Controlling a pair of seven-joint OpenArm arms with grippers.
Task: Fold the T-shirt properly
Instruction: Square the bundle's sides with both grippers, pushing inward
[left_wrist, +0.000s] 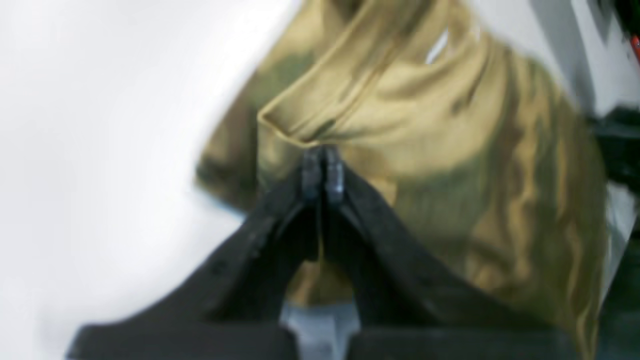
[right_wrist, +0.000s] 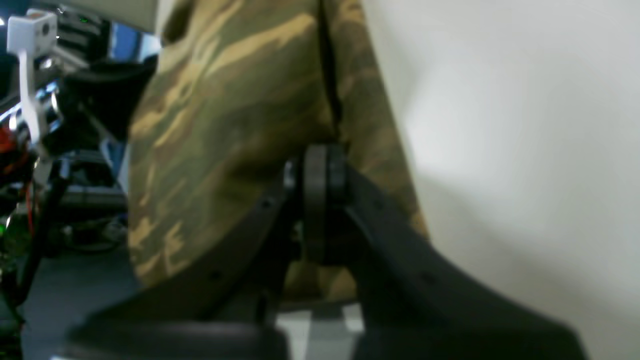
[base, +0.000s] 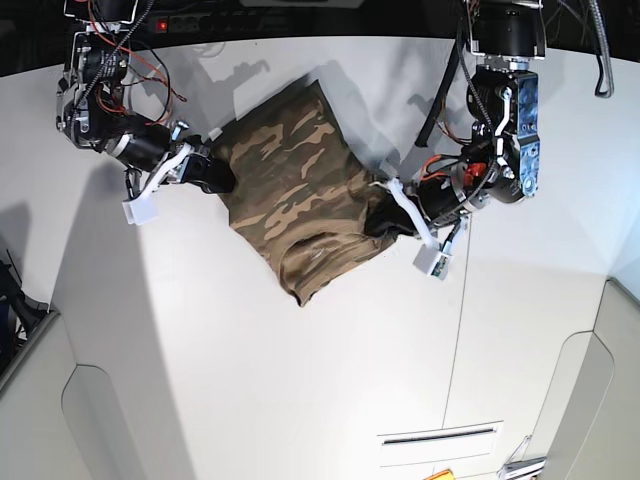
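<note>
The camouflage T-shirt (base: 295, 195) is held up over the middle of the white table, stretched between the two arms. In the base view my left gripper (base: 375, 215) is at the shirt's right edge, and its jaws are shut on a fold of the cloth. In the left wrist view the left gripper (left_wrist: 322, 160) pinches a tan hem of the T-shirt (left_wrist: 425, 150). My right gripper (base: 222, 172) holds the shirt's left edge. From the right wrist camera, the right gripper (right_wrist: 320, 165) is shut on the T-shirt (right_wrist: 225, 115), which hangs in loose folds.
The white table (base: 300, 380) spreads out in front of the shirt. A seam in the tabletop (base: 462, 300) runs down its right side, with a slot (base: 436, 437) near the front. Cables and electronics (base: 180, 20) line the back edge.
</note>
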